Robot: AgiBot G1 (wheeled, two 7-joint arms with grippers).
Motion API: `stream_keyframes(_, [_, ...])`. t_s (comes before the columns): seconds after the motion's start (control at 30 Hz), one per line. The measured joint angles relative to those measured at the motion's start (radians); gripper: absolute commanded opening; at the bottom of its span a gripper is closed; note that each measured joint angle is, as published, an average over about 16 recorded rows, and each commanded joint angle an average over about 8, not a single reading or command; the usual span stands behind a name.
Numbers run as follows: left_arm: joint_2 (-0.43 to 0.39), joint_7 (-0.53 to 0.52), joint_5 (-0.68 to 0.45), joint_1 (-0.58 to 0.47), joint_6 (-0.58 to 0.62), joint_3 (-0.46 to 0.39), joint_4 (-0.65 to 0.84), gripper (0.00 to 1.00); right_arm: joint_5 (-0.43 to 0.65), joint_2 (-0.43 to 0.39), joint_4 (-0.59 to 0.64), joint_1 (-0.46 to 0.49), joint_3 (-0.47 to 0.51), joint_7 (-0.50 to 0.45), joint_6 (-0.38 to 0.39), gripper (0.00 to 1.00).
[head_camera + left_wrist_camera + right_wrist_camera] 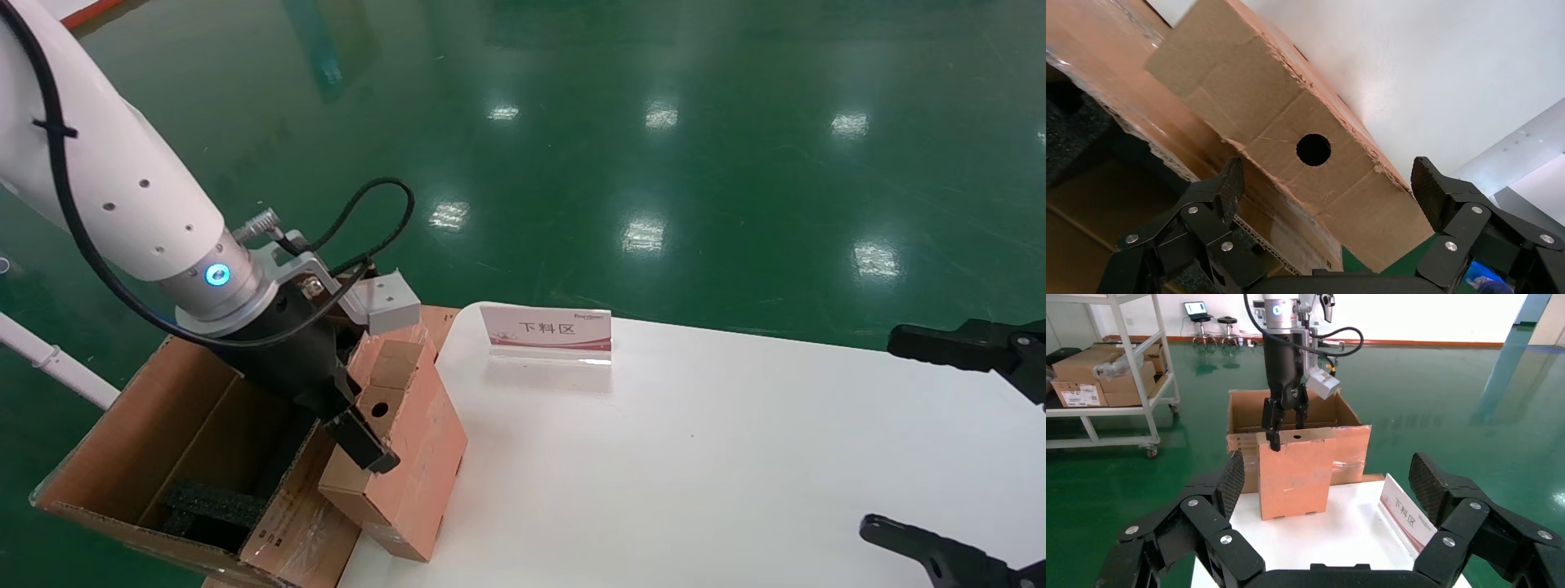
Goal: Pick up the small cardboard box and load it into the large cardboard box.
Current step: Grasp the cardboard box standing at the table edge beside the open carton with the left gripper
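The small cardboard box (409, 457) stands on end at the table's left edge, against the near wall of the large cardboard box (147, 425). Its tan top with the round hole (1313, 149) faces up. My left gripper (359, 425) is open and straddles that top end: one finger (1229, 184) is by the side nearest the large box, the other (1431, 184) stands a little off the opposite edge. From the right wrist view the left gripper (1286, 419) hangs over the box (1294, 471). Black foam (212, 502) lies inside the large box. My right gripper (891, 433) is open and empty at the table's right.
A white table (695, 457) carries a small standing sign card (546, 331) at its far edge. Green floor lies all around. In the right wrist view a white shelf rack (1107, 373) with cartons stands far behind the large box (1349, 447).
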State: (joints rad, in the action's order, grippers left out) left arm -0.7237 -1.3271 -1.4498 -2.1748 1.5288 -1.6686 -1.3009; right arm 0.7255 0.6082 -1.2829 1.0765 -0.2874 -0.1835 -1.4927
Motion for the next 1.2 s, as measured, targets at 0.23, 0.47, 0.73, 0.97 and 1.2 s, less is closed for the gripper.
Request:
stream_keyframes(0.23, [-0.006, 0.003, -0.01, 0.015, -0.013, -0.012, -0.003, 1.0, 0.0, 0.0, 0.0, 0.0, 0.0, 0.0, 0.0, 1.0])
stream_keyframes(0.47, [-0.008, 0.012, -0.019, 0.021, -0.022, -0.018, -0.008, 1.0, -0.001, 0.0, 0.0, 0.0, -0.001, 0.0, 0.0, 1.0])
stream_keyframes(0.73, [-0.008, 0.017, -0.022, 0.022, -0.024, -0.019, -0.011, 0.47, -0.001, 0.0, 0.0, 0.0, -0.001, 0.0, 0.001, 0.55])
stream_keyframes(0.97, [-0.008, 0.015, -0.02, 0.022, -0.024, -0.018, -0.01, 0.0, -0.001, 0.0, 0.0, 0.0, -0.001, 0.0, 0.001, 0.0])
stream_keyframes(1.2, [-0.008, 0.014, -0.019, 0.022, -0.023, -0.017, -0.01, 0.0, -0.001, 0.0, 0.0, 0.0, -0.001, 0.0, 0.001, 0.0])
